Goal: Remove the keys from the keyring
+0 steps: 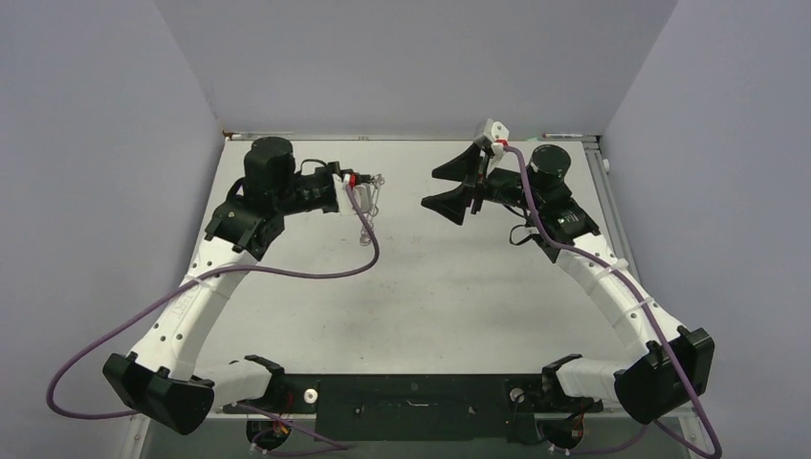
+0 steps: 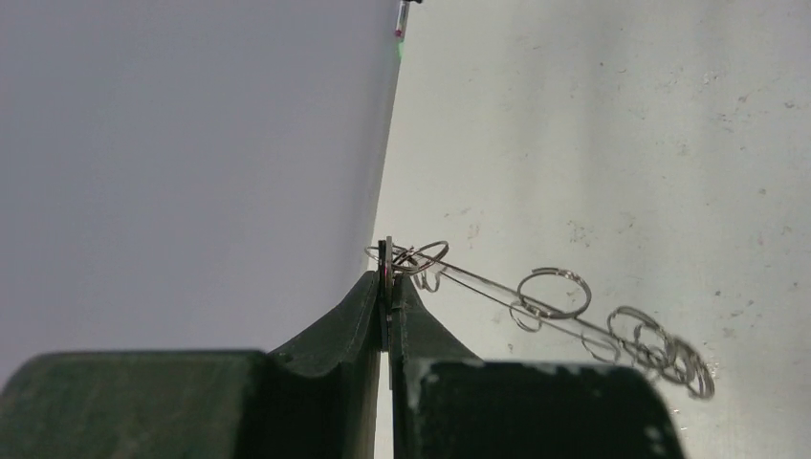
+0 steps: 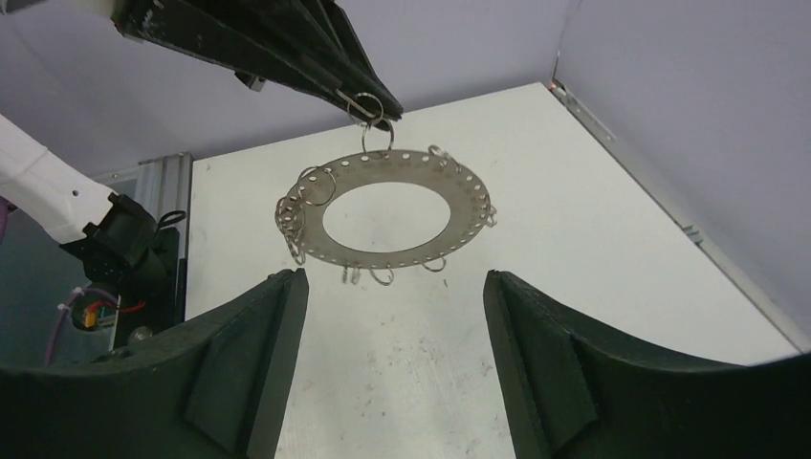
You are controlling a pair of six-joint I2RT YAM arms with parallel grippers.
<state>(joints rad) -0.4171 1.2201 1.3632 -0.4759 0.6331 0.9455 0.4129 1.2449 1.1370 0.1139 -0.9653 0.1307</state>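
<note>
1. Left arm (image 1: 196,301): stretched up the table (image 1: 430,296) from its base, bent inward at the wrist, pointing right toward mid-table.
2. Left gripper (image 1: 356,179): clenched, fingers pressed flat together on a small wire loop at the rim of the ring (image 3: 466,206).
3. Right arm (image 1: 612,287): likewise stretched forward and curled inward, pointing left, facing the left gripper.
4. Right gripper (image 1: 429,187): released, jaws spread wide, holding nothing, near the ring but apart from it.
5. Ring: hanging from the left fingertips over the far middle of the table, between the two grippers; clear of the table.
6. From the right wrist: seen as a broad oval, long axis running left to right across the view, hole open to the camera, top edge at the pinch.
7. From the left wrist: seen edge-on, as a thin line slanting away from the fingertips toward lower right.
8. Loops (image 3: 292,225): strung round the rim, bunched on one side, a few dangling from the lower edge.
9. Keys: too small to tell from the loops.
</note>
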